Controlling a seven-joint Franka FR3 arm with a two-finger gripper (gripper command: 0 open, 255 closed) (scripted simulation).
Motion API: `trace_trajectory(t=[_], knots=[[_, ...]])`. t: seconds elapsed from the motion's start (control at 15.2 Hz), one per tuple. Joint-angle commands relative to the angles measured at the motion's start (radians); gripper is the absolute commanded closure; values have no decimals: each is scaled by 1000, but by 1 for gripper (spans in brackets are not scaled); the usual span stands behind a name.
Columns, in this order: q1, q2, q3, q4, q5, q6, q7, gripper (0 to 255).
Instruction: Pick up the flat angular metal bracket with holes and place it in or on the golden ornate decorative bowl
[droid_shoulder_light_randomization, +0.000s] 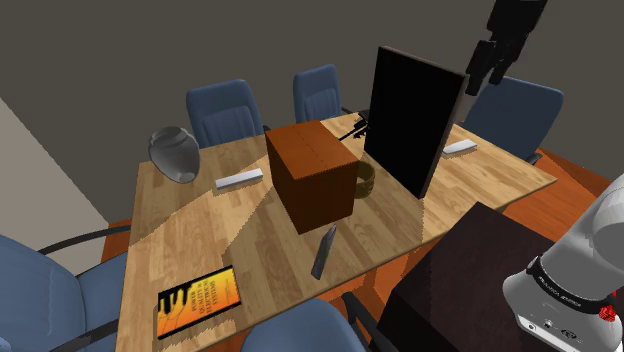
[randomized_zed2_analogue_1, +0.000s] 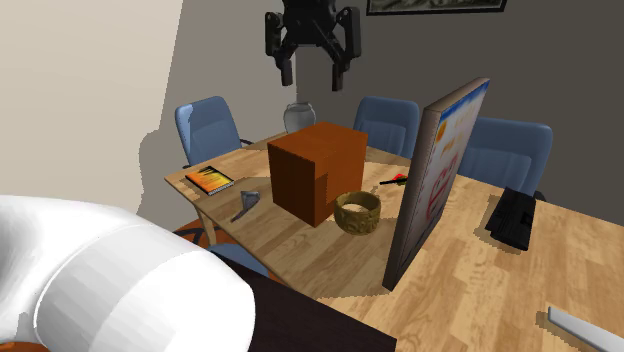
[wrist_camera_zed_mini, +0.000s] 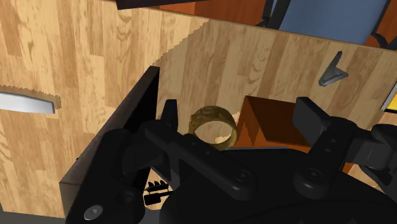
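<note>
- Hanging high over the counter (droid_shoulder_light_randomization: 200, 230), the tool (randomized_zed2_analogue_1: 312, 82) has its fingers spread apart and nothing between them.
- The bracket (droid_shoulder_light_randomization: 323, 250) lies on the counter near its edge, just past a corner of the brown box (droid_shoulder_light_randomization: 310, 175) and well apart from the tool.
- The bowl (droid_shoulder_light_randomization: 364, 180) stands beside the same box, near the bracket.
- Handling, judged: grey, thin and stiff, so probably light, hard and slick. It is not fragile but is likely to slip or pivot in a loose pinch.
- Hold, judged: across the narrow width of one leg, close to the bend.
- Orientation: in the shoulder view the long axis runs from the box corner toward the counter's near edge. The wrist view shows an angled, arrow-like outline. The holes cannot be made out.
</note>
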Motion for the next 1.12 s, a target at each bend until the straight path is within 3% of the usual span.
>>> trace_trajectory(t=[0.0,0.53,1.06], knots=[[0,0,0,0,0,0,0,0],[55,101,85,-133,57,228,67,0],[107,282,175,-191,98,465,132,0]])
